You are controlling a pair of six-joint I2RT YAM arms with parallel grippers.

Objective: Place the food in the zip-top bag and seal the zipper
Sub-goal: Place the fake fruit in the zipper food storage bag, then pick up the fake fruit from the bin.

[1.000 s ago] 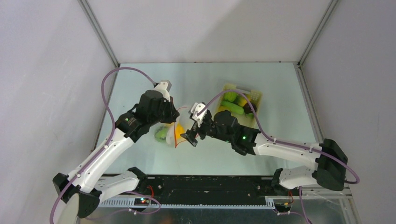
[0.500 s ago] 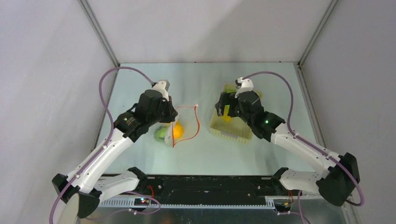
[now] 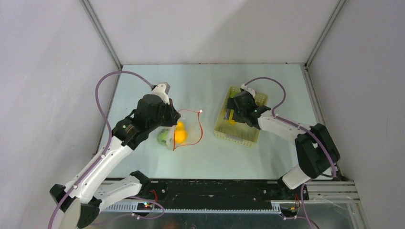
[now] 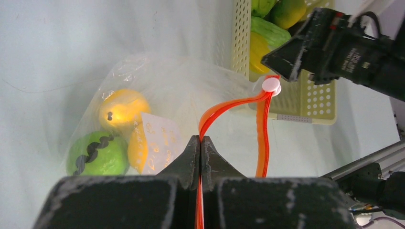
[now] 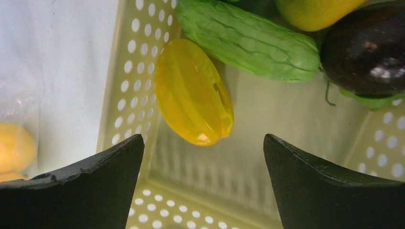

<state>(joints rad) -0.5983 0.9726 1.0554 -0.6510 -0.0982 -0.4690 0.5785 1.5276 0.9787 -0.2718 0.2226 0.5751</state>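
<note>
The clear zip-top bag (image 3: pixel 187 130) lies left of centre with its mouth open. My left gripper (image 4: pixel 200 141) is shut on the red-orange zipper (image 4: pixel 230 102) and holds that edge up; it also shows in the top view (image 3: pixel 173 125). Inside the bag are a green fruit (image 4: pixel 94 155), a yellow fruit (image 4: pixel 122 108) and an orange piece (image 4: pixel 136 149) behind the white label (image 4: pixel 160 143). My right gripper (image 5: pixel 204 138) is open and empty over the basket, just below a yellow star fruit (image 5: pixel 193 98). Beside it lie a green gourd (image 5: pixel 248 40) and a dark purple eggplant (image 5: pixel 365 50).
The pale yellow lattice basket (image 3: pixel 237 136) stands right of the bag, its near wall (image 5: pixel 126 76) by my right gripper's left finger. A white slider (image 4: pixel 271 84) sits at the far end of the zipper. The enclosure walls ring the table.
My right gripper has left the bag's mouth, swung right to the basket and come down over the yellow star fruit, open. My left gripper has kept its hold on the zipper.
</note>
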